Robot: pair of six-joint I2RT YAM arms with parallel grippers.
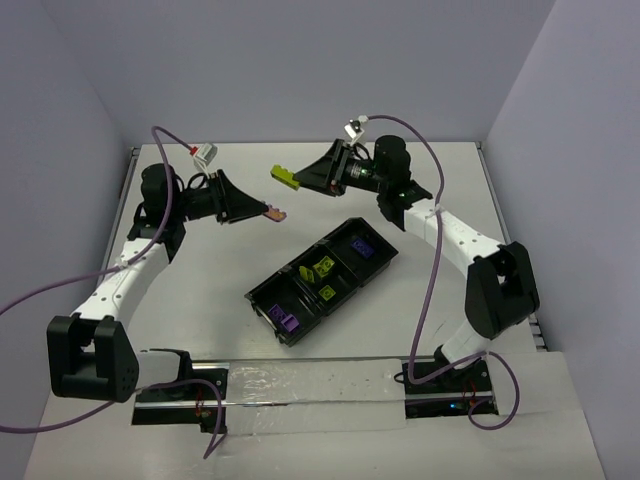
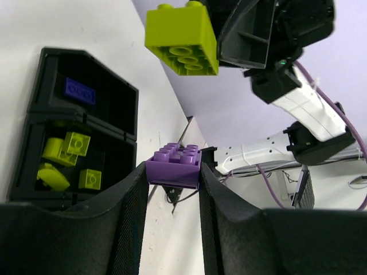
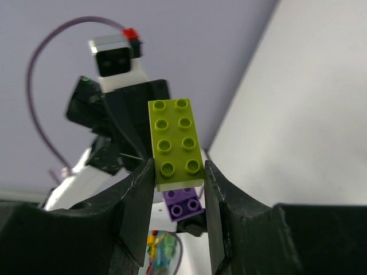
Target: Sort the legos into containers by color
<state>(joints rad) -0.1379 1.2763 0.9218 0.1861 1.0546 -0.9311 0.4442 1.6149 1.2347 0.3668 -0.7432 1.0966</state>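
- left gripper (image 2: 172, 170) and right gripper (image 3: 179, 172), state?
- left clenched purple lego (image 2: 174, 162) aloft, left of tray (image 1: 256, 296); right clenched yellow-green lego (image 3: 175, 140) aloft beyond its far edge. bricks were apart.

A lab test cell: plain walls (image 1: 300, 60) enclosing white table (image 1: 380, 320).

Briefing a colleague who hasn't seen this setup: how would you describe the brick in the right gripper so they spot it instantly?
From the black tray mid-table, look beyond it to the right gripper held over the far side. It pinches a long yellow-green lego brick, the only yellow-green one outside the tray; the left gripper holds a purple brick.
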